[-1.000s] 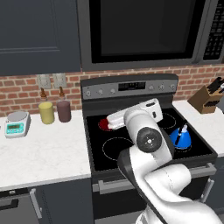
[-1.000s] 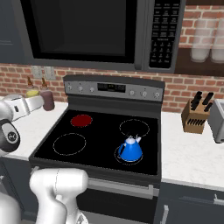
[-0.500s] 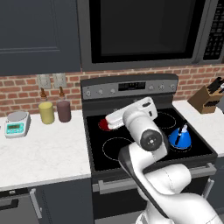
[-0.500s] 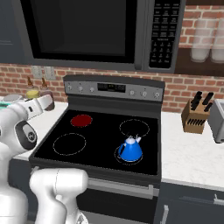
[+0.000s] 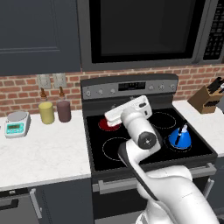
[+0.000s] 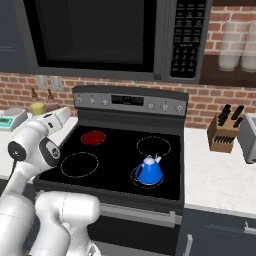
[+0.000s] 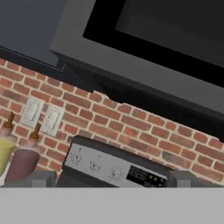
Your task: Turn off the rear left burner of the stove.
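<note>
On the bench at far left I see a scale (image 5: 16, 124) and two jars (image 5: 54, 112). Next comes the stove (image 6: 165, 170), its rear left burner (image 6: 93, 137) glowing red, so the job isn't done. My arm hangs over that corner, aimed at the knob panel (image 7: 105, 165). I judge I should line up squarely on the correct left-hand knob first. Whether my fingers (image 7: 111, 178) are open or holding anything, I cannot tell. A blue kettle (image 6: 149, 170) sits front right.

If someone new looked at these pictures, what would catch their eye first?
Probably the rear left burner, glowing bright red on the black stove. Next, the blue kettle on the front right zone, and the white arm reaching over the stove's left side.
</note>
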